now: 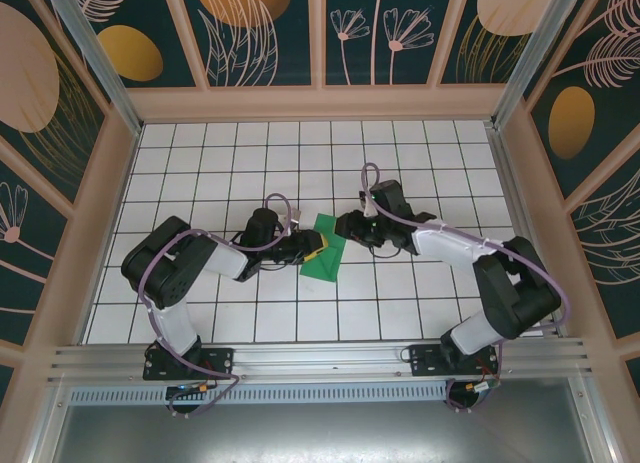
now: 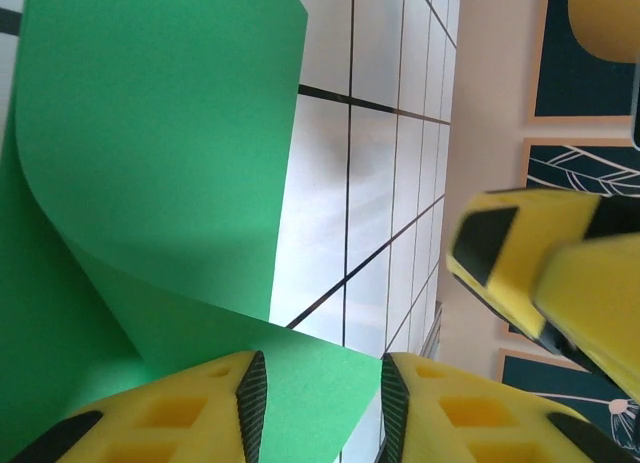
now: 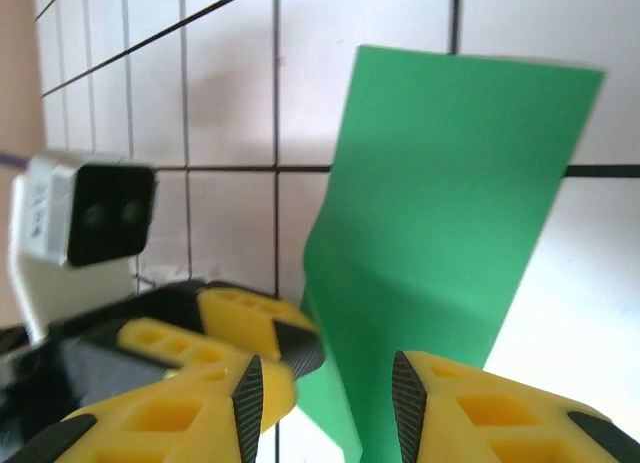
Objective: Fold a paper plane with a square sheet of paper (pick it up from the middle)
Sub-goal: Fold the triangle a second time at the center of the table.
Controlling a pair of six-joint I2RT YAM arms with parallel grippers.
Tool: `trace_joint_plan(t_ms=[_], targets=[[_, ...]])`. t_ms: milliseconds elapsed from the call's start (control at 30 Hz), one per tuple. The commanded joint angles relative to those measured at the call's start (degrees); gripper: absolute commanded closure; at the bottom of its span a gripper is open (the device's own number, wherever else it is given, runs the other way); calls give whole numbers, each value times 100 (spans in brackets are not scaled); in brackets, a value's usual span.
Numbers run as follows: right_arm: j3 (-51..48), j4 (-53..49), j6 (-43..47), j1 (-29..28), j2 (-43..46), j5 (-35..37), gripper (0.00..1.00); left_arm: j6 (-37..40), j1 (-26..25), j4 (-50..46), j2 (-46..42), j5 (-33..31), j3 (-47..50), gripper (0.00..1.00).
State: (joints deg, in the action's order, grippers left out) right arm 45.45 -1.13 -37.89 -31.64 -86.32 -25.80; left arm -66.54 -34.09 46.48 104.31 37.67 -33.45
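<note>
Midway across the white tiled tabletop (image 1: 300, 163), between your two arms, lies the square sheet of paper (image 1: 322, 263). It is bright green and already bent: one part rests flat on the tiles while another rises in a soft curl, with no sharp crease visible along the bend. Your left gripper (image 2: 322, 398) has its yellow jaws apart, and a corner of the sheet lies in the gap between them without being pinched. Your right gripper (image 3: 327, 403) faces it from the other side, jaws likewise apart, with an edge of the sheet showing in the gap; neither holds the paper. Judge the sheet as nearly weightless, limp and easily crumpled; it will probably slide on the smooth tiles and spring back from any fold not pressed hard. A hold near the middle of an edge, with the other jaws pinning the flat part, looks safest. Thin black lines divide the glossy tiles. Pale wooden framing (image 1: 320, 101) and dark teal wall panels (image 1: 250, 23) painted with orange discs and line-drawn plants close in three sides, and a metal rail (image 1: 320, 355) runs along the near edge.
</note>
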Motion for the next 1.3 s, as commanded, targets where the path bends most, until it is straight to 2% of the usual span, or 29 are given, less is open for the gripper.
trace_joint_plan(t_ms=[0,233,600,833,1033,1267], targets=[[-281,86,307,-3,132,-453,57,-26,-20,107,73,21,-107,62],[-494,206,442,-2,9,-784,56,-28,-25,87,86,-3,-91,64],[-313,502,425,-44,-447,-982,64,-48,-20,81,74,4,-109,66],[-354,916,283,-35,-610,-1165,77,-141,-27,234,46,78,-78,68],[-447,890,281,-5,-639,-931,88,-160,-25,231,-95,91,-74,68],[-315,431,630,-5,-821,-562,91,6,-95,-7,-330,64,-218,69]])
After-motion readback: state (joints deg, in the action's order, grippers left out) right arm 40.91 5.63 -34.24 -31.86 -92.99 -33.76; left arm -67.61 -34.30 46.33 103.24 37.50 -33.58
